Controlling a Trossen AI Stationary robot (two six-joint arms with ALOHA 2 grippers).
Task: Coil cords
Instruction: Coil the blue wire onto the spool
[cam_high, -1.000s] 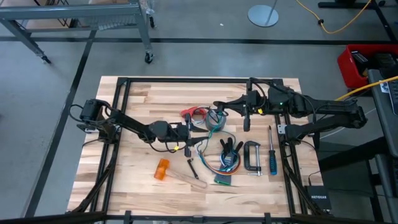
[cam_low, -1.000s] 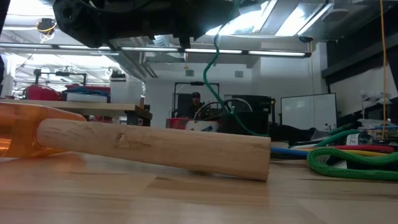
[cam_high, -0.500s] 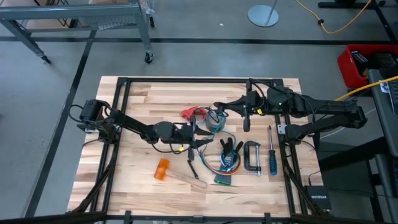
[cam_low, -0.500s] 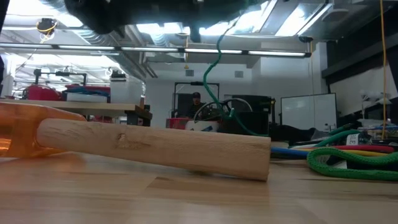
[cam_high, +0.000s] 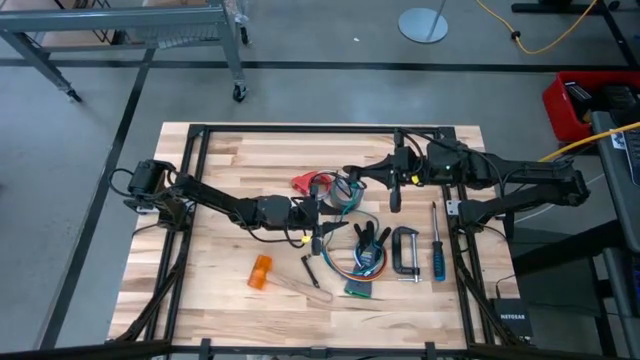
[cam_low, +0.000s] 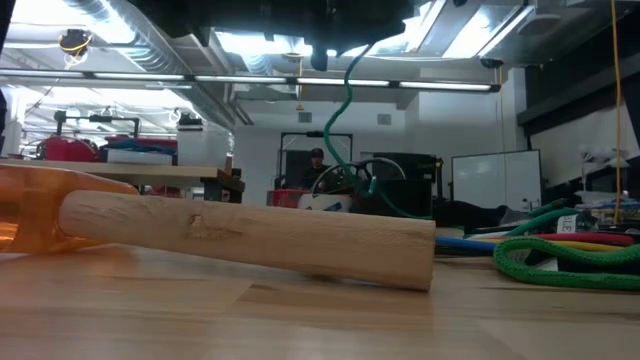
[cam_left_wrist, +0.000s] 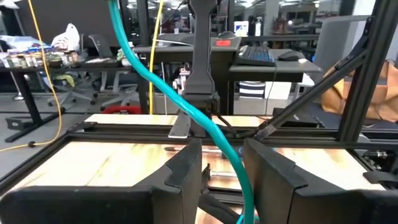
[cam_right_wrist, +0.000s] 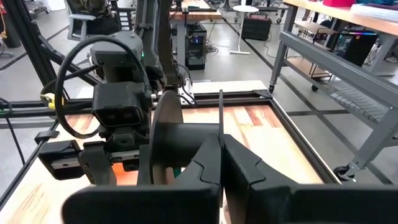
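Note:
A teal cord (cam_left_wrist: 186, 102) comes down from above and runs between the two fingers of my left gripper (cam_left_wrist: 224, 148), which is open near the table's middle (cam_high: 318, 214). My right gripper (cam_high: 350, 172) is just beyond it, shut on a black round spool-like puck (cam_right_wrist: 165, 134). A red plastic piece (cam_high: 300, 182) lies on the table to the left of the puck, with thin dark cord beside it. More coloured cords (cam_high: 345, 255) lie in a loose bundle on the near side. In the low view the teal cord (cam_low: 345, 110) hangs from the dark grippers at the top. My left gripper has the teal cord between its fingers; I cannot tell whether they touch it. My right gripper pinches the thin rim of the puck's nearer disc (cam_right_wrist: 221, 115) between its two fingers, edge-on. The fingers come about level from the table's right side. The puck's other disc (cam_right_wrist: 163, 124) stands free beside them.
An orange-headed tool with a wooden handle (cam_high: 260, 272) lies near the front and fills the low view (cam_low: 250, 240). A C-clamp (cam_high: 405, 250) and a blue-handled screwdriver (cam_high: 437, 255) lie at the right. Green rope (cam_low: 560, 260) lies at the right of the low view.
My left gripper has gone a short way toward the table's right edge, closer to the puck and my right gripper. The teal cord has swung a little with it. My right gripper has kept still.

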